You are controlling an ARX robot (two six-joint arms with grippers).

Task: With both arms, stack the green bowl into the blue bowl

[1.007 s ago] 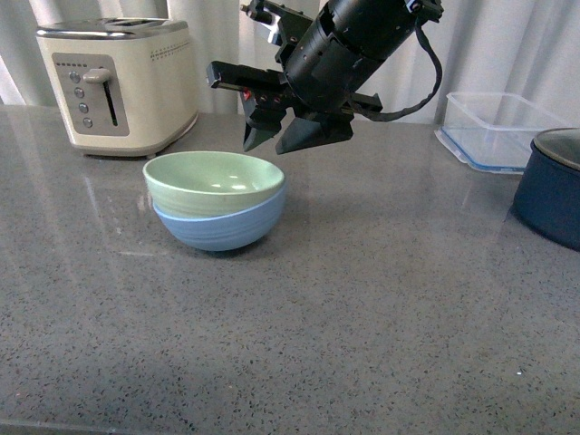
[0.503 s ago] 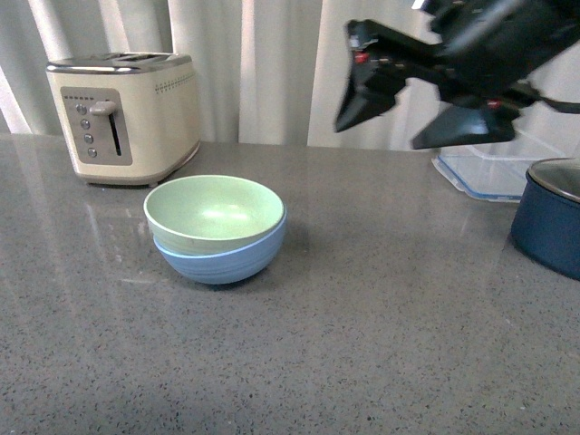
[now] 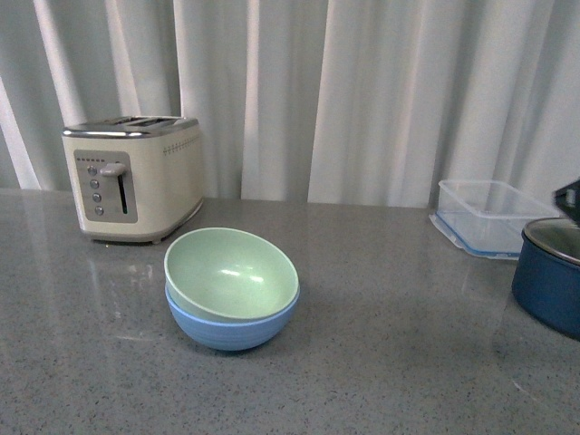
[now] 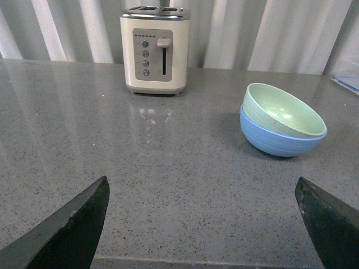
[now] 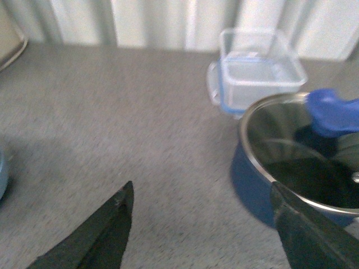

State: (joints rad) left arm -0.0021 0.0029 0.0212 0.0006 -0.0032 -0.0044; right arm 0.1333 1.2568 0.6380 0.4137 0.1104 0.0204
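Note:
The green bowl (image 3: 234, 275) sits tilted inside the blue bowl (image 3: 231, 331) on the grey counter, in front of the toaster. Both bowls also show in the left wrist view, green (image 4: 283, 110) inside blue (image 4: 279, 142). My left gripper (image 4: 202, 224) is open and empty, low over the counter, well short of the bowls. My right gripper (image 5: 202, 224) is open and empty over the counter beside the navy pot; only a sliver of the blue bowl (image 5: 2, 174) shows at that view's edge. A small black part of the right arm (image 3: 569, 197) shows at the front view's right edge.
A cream toaster (image 3: 134, 178) stands at the back left. A clear plastic container (image 3: 488, 217) stands at the back right. A dark navy pot with a glass lid (image 3: 553, 276) stands at the right edge, close to my right gripper (image 5: 305, 168).
The right arm has drawn back from above the bowls to the right and nearly out of the front view. The front view has shifted. The green bowl stays inside the blue bowl.

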